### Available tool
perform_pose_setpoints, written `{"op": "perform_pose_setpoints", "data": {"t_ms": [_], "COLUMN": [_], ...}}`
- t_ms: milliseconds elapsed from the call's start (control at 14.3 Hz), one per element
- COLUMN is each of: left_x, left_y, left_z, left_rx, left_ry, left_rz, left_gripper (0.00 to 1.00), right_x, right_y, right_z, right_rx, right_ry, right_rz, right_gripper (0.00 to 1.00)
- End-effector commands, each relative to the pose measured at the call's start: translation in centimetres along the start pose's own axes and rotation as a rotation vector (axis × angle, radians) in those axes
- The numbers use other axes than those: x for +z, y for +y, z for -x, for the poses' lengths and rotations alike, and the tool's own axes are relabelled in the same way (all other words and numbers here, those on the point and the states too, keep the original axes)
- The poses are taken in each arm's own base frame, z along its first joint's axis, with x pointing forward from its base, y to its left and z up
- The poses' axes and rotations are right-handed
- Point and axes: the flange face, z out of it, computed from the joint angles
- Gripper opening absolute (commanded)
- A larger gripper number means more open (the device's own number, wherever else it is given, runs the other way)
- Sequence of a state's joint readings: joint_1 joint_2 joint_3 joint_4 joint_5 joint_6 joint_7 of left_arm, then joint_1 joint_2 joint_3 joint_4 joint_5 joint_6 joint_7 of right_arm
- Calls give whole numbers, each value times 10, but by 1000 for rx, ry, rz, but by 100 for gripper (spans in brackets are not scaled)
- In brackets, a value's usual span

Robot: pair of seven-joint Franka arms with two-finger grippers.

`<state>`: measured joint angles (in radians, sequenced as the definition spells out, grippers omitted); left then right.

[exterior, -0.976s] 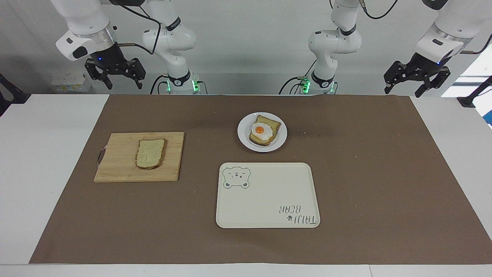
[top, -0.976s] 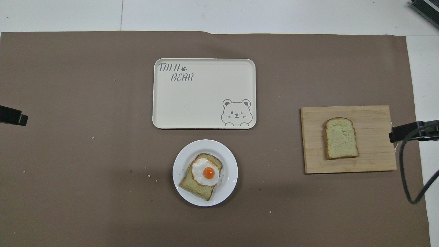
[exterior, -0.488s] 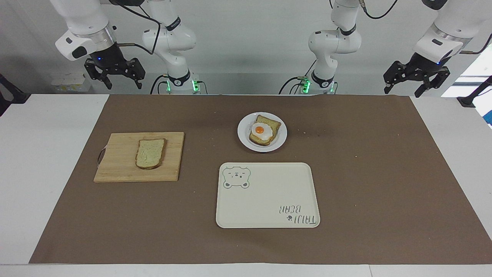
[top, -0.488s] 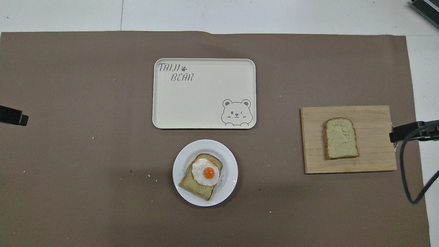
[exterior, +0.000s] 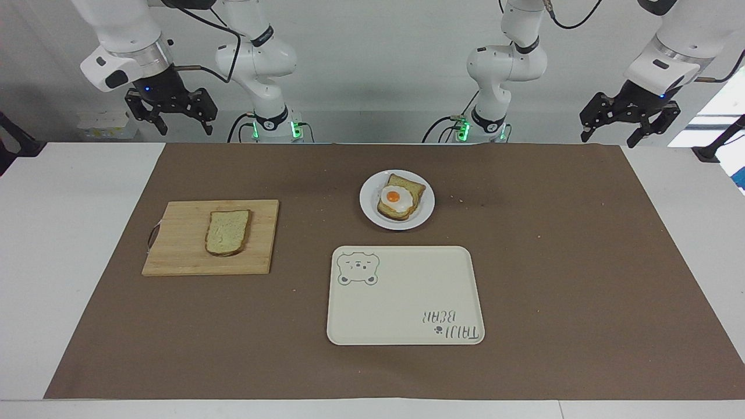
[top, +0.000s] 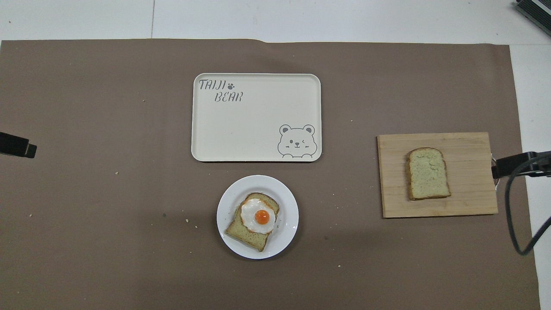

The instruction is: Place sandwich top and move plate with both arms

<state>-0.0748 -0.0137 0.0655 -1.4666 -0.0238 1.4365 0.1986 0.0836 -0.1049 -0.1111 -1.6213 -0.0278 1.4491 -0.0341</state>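
Note:
The sandwich top (exterior: 228, 231), a plain bread slice, lies flat on a wooden cutting board (exterior: 180, 250) toward the right arm's end; it also shows in the overhead view (top: 428, 173). The white plate (exterior: 368, 205) holds a toast slice with a fried egg (exterior: 399, 199) at mid-table, near the robots; the plate's rim also shows from overhead (top: 226, 215). My right gripper (exterior: 174, 119) hangs open and empty, high over the table's edge by the board. My left gripper (exterior: 625, 125) hangs open and empty, high over the opposite end.
A cream rectangular tray with a bear drawing (exterior: 407, 297) lies just farther from the robots than the plate. A brown mat (exterior: 553, 262) covers the table. Only the gripper tips show from overhead, left (top: 19, 146) and right (top: 516, 165).
Both grippers have barely moved. The bread, plate, board and tray have not moved.

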Motion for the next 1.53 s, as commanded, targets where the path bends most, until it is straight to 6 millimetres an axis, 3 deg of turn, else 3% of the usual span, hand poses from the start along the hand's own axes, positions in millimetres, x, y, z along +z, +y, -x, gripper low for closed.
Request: {"op": "perform_pose_setpoints", "data": {"t_ms": [0,209,906,1464], "left_x": [0,0,0,0], "left_y": [5,5,5,5], "left_z": [7,7,6,6], "left_rx": [-6,-6,-8,-8], "left_ry": [-4,-2,-1,-1], "left_rz": [8,8,9,9], "left_gripper": [100,100,100,100], "right_x": [2,26,32,76], "right_y": [-3,1,2,-8], "right_z": [5,-1,-3,-21], "right_rx": [-33,-28,-26,-27], "right_ry": [1,40,38,63], "right_rz": [3,2,2,-47], "right_gripper": [100,100,100,100]}}
